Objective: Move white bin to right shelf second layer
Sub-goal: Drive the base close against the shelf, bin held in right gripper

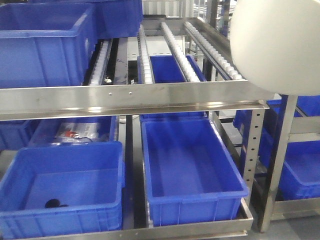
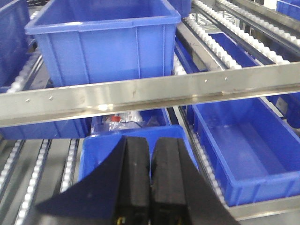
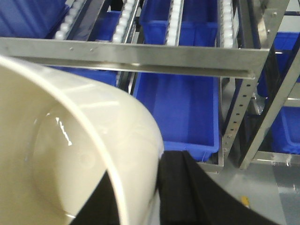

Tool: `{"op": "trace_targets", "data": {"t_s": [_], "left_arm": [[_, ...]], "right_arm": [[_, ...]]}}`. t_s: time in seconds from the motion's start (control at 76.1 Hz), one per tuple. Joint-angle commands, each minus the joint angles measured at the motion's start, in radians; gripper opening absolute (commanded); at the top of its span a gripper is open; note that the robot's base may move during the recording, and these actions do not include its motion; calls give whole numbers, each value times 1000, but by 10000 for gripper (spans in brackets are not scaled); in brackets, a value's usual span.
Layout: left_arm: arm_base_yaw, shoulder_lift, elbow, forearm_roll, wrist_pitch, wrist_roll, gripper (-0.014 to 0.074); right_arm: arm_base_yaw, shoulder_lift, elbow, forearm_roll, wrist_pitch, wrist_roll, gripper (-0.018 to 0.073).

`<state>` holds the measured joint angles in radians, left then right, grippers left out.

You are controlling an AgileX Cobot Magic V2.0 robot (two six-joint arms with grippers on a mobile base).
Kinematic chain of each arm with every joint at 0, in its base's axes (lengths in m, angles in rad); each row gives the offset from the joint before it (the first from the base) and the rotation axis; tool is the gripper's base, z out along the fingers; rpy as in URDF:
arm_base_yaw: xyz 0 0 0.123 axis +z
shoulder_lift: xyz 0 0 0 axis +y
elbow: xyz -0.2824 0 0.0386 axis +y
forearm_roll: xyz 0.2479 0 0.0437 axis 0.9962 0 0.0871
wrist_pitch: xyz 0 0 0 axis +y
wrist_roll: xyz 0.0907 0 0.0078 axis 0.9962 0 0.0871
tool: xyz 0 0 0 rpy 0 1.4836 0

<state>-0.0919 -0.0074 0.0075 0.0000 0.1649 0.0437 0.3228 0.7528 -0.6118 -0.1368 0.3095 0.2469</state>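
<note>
The white bin (image 1: 275, 45) hangs in the air at the right end of the right shelf second layer (image 1: 135, 95), well in front of its white rollers (image 1: 175, 45). The right end effector (image 3: 140, 190) clamps the bin's wall between black fingers (image 3: 187, 187). The left end effector (image 2: 151, 173), pressed closed and empty, hovers above blue crates (image 1: 192, 170) on the tier below.

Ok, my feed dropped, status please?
Left gripper shut, empty. Right gripper shut on white bin, held aloft. Blue crate on roller shelf, left side.
</note>
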Motion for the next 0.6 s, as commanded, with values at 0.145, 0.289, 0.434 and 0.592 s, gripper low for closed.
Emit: {"op": "trace_targets", "data": {"t_s": [0.145, 0.289, 0.434, 0.592], "left_arm": [[-6, -14, 37, 0, -87, -5, 85], [-6, -14, 37, 0, -87, -5, 85], [-6, -14, 37, 0, -87, -5, 85], [-6, -14, 37, 0, -87, -5, 85]], "right_arm": [[-7, -7, -31, -11, -95, 0, 55], [-7, -7, -31, -11, -95, 0, 55], [-7, -7, -31, -11, -95, 0, 55], [-7, -7, -31, -11, -95, 0, 55]]}}
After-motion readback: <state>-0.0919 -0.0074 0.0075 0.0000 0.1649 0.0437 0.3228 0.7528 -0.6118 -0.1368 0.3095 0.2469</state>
